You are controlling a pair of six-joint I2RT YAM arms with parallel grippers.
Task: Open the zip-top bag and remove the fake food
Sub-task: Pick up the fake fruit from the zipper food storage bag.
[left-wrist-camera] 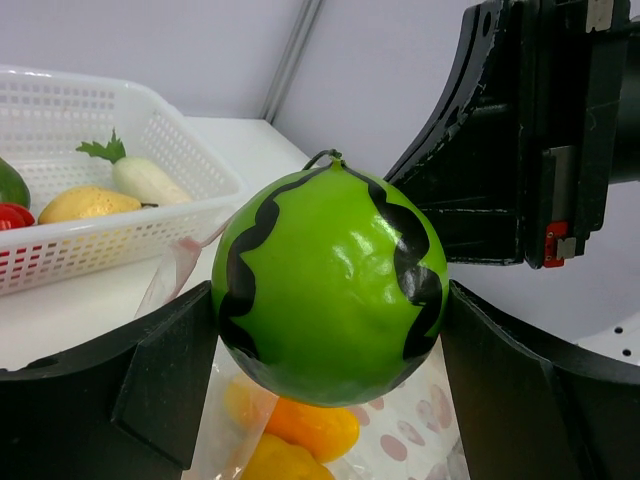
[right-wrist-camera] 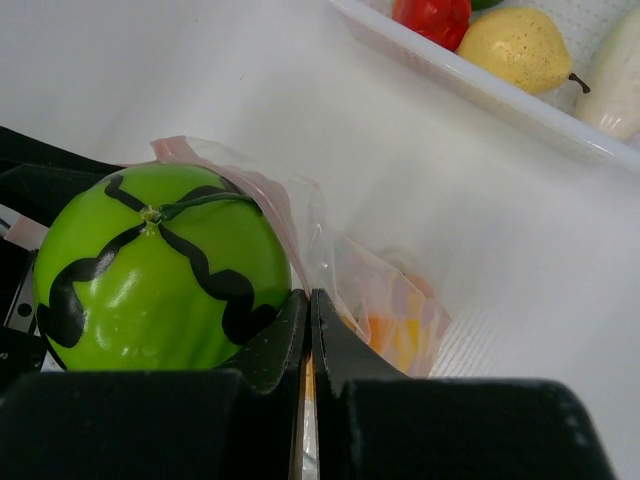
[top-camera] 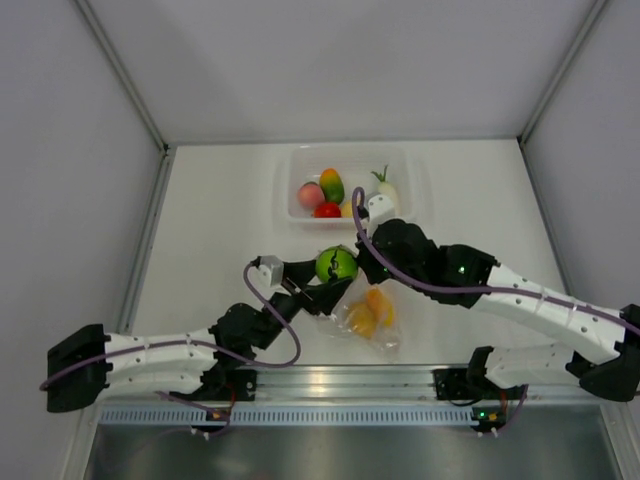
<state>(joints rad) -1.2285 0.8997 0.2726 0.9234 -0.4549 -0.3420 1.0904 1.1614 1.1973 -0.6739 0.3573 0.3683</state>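
My left gripper (top-camera: 336, 268) is shut on a green watermelon with black stripes (top-camera: 336, 264), gripped at both sides by the fingers (left-wrist-camera: 165, 375) and held just above the zip-top bag (top-camera: 372, 320). The clear bag lies near the table's front edge with its pink zip strip (right-wrist-camera: 255, 185) raised beside the melon (right-wrist-camera: 160, 270). Yellow and orange fake food (left-wrist-camera: 305, 430) is still inside it. My right gripper (right-wrist-camera: 309, 300) is shut on the bag's upper edge, right beside the melon.
A white basket (top-camera: 350, 152) at the back centre holds a pink peach (top-camera: 311, 194), a mango (top-camera: 331, 184), a red piece (top-camera: 327, 210), a white radish (top-camera: 386, 190) and a yellow pear (right-wrist-camera: 520, 45). Grey walls enclose the table.
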